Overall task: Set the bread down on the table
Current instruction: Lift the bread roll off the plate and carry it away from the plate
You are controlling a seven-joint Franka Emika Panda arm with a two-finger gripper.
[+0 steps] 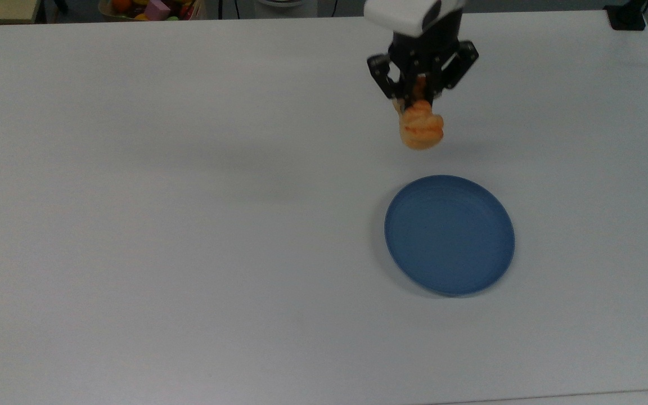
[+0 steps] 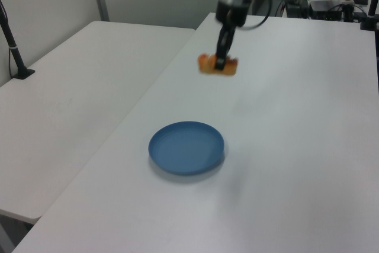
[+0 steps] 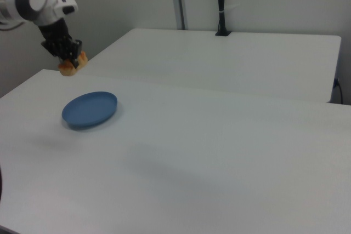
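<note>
while the gripper holds the bread aloft, blue plate sits bare

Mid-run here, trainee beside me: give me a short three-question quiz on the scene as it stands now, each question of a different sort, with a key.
1. True or false: the small golden-orange braided bread roll lies on the round blue plate.
2. Multiple choice: the black two-finger gripper is A) open above the plate, B) shut on the bread, C) resting on the table.
3. Fill in: in the top view, the bread hangs above the white table on the plate's ____ side (upper or lower).

Key
1. False; the bread is held in the air, off the plate.
2. B
3. upper
</note>
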